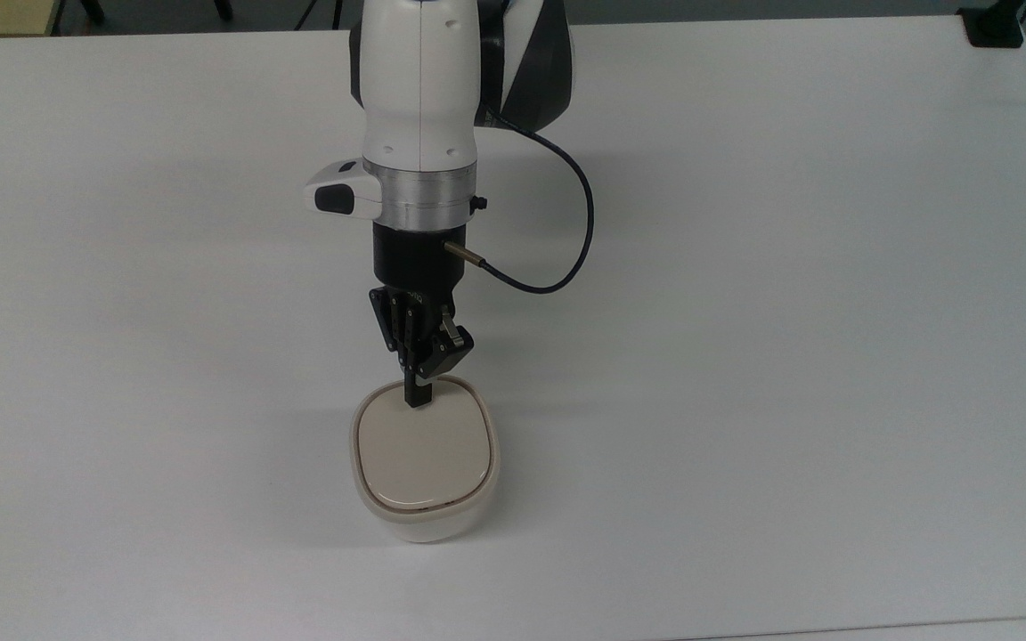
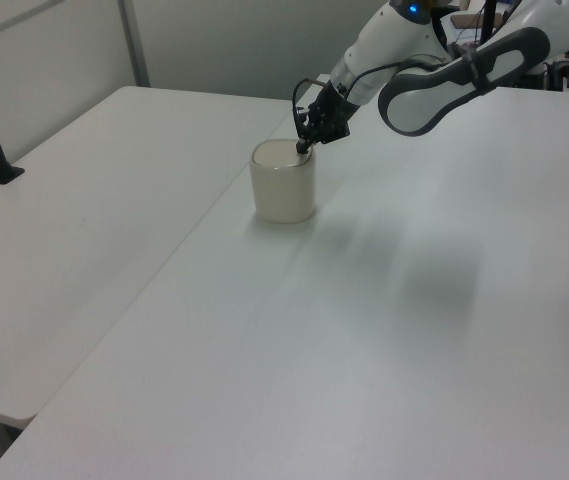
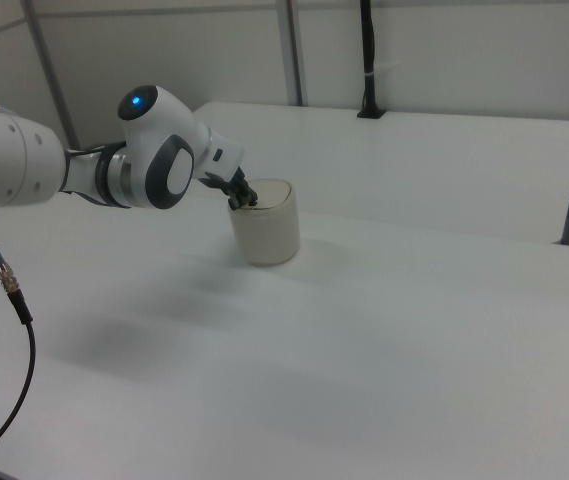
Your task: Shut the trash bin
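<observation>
The gripper (image 1: pixel 419 398) has its two fingers drawn together into a single narrow black tip, holding nothing, and that tip rests on the far edge of the trash bin's lid (image 1: pixel 422 450) as the top view shows it. Used as a blunt pusher rather than a clamp, it suits a flap that only needs pressing down.

Going across the top view from its left: the bench (image 1: pixel 121 356) is bare white on that side. At the middle stands the trash bin (image 1: pixel 424 521), a cream rounded-square tub, with the beige lid lying flat inside its rim and a thin dark seam running round it. The arm's white wrist (image 1: pixel 419 98) comes down from the top of the frame directly above it, so the push lands from overhead. A black cable (image 1: pixel 580 231) loops off the wrist toward the top view's right, hanging free of the bin.

In the left view the gripper (image 2: pixel 305 148) meets the top rim of the bin (image 2: pixel 284 185) at an angle, and the lid looks level with the rim. The right view gives the same reading, gripper (image 3: pixel 247 200) at the bin's (image 3: pixel 264 235) upper edge.

By my judgement the lid is down or very nearly latched; what remains is confirming it is fully seated.
</observation>
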`<action>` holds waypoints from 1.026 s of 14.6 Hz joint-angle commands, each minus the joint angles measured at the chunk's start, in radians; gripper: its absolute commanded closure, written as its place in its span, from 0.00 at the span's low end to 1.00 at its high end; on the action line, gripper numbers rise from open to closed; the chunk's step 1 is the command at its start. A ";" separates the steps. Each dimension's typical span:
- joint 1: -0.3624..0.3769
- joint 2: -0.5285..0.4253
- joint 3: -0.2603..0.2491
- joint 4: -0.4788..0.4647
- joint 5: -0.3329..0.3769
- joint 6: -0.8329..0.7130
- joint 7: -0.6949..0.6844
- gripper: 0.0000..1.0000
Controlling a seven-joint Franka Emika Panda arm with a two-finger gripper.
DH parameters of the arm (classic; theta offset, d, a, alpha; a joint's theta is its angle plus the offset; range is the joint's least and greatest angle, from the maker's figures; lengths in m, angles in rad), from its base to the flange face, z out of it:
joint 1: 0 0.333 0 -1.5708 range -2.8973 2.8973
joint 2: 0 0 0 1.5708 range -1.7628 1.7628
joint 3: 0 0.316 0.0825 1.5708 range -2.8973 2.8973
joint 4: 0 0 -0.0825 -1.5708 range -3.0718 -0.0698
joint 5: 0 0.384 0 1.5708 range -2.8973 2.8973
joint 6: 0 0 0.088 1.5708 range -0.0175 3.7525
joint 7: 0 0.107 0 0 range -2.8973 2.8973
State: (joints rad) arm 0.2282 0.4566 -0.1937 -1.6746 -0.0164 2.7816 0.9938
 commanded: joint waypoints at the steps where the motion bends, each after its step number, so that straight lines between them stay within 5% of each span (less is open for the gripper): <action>1: 0.000 -0.030 0.007 -0.047 -0.011 -0.030 -0.015 1.00; 8: 0.002 -0.001 0.007 -0.040 -0.028 -0.030 -0.014 1.00; 15: -0.036 -0.179 0.043 -0.024 -0.010 -0.248 -0.009 1.00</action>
State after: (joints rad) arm 0.2206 0.3987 -0.1931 -1.6730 -0.0298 2.6730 0.9910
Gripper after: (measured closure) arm 0.991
